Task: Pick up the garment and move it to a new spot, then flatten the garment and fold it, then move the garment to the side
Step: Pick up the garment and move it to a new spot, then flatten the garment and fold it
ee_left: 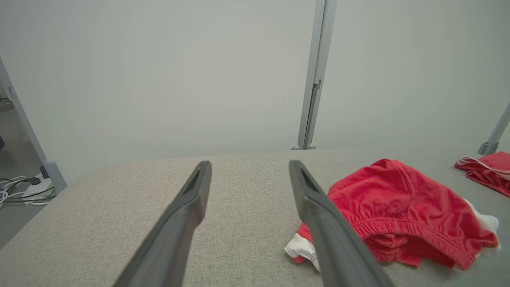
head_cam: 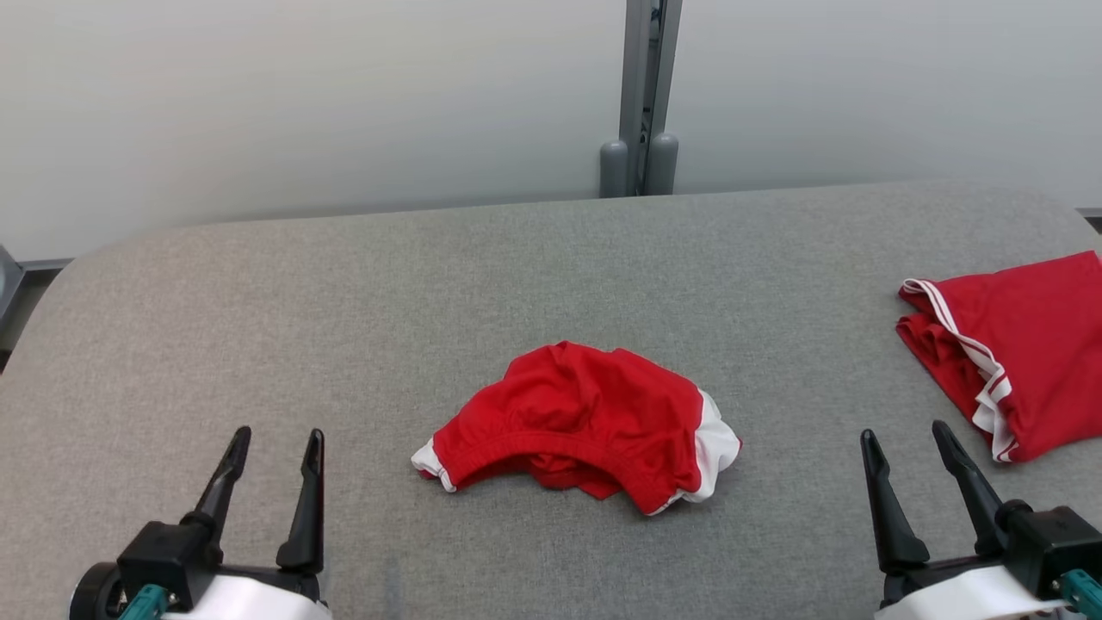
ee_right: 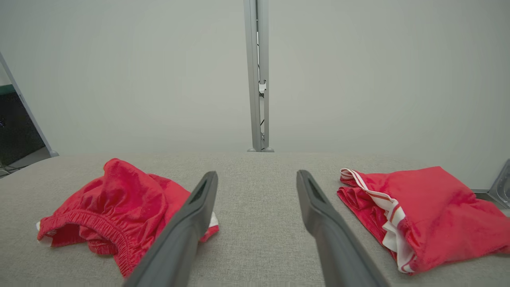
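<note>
I see the crumpled red garment (head_cam: 585, 426) bunched at the middle of the grey table (head_cam: 344, 284), elastic waistband toward me. My left end effector (head_cam: 280, 435) and right end effector (head_cam: 904, 432) flank it, well apart from it, both released with fingers spread and grasping nothing. A folded red garment (head_cam: 1016, 353) with white stripes lies at the table's right edge.

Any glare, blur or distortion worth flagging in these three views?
Head view: even, soft light, no glare; crumpled red shorts sharp, barely shadowed. Left wrist view: left gripper looms large, its fingers softening near the lens. Right wrist view: right gripper likewise; folded red garment crisp.
</note>
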### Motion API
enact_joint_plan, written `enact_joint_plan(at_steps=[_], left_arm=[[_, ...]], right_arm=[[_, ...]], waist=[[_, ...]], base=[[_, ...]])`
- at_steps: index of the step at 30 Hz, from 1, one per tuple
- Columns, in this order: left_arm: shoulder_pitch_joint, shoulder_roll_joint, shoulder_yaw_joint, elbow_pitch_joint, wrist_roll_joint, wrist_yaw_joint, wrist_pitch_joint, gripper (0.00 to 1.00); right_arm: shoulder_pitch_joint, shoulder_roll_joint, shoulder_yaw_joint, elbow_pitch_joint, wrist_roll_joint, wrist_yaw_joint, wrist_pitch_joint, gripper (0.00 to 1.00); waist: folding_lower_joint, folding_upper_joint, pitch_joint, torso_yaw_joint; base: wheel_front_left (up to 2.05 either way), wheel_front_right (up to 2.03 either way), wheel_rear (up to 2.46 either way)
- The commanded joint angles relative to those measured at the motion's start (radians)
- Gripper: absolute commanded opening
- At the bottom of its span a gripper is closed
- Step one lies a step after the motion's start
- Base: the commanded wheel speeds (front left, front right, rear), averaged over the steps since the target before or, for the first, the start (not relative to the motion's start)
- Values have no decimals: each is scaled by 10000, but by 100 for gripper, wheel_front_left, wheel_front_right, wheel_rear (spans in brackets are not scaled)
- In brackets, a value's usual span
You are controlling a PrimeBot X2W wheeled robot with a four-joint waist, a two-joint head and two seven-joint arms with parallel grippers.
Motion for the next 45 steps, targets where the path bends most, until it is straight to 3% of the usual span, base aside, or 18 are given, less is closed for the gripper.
enact_joint_plan(at_steps=[1,28,36,45], left_arm=[[96,80,5,-82,69,70,20,100],[703,229,-182,-1111,75,528,507,100],[28,99,-406,-1066,156,446,491,100],[-866,-137,-612,-700,121,194,198,100]], right_arm=[[98,-45,-47,-30,-17,1,27,100],[293,-1,-186,-538,-40,1,258,100],[-487,-226,1343,-84,203,1,350,100],[-2058,-575,3642,1361,477,0,277,100]], waist=[[0,-1,-97,-27],[0,-1,-38,72],[0,-1,634,635],[0,-1,1469,1451]], base=[[0,0,0],[0,0,0],[0,0,0],[0,0,0]])
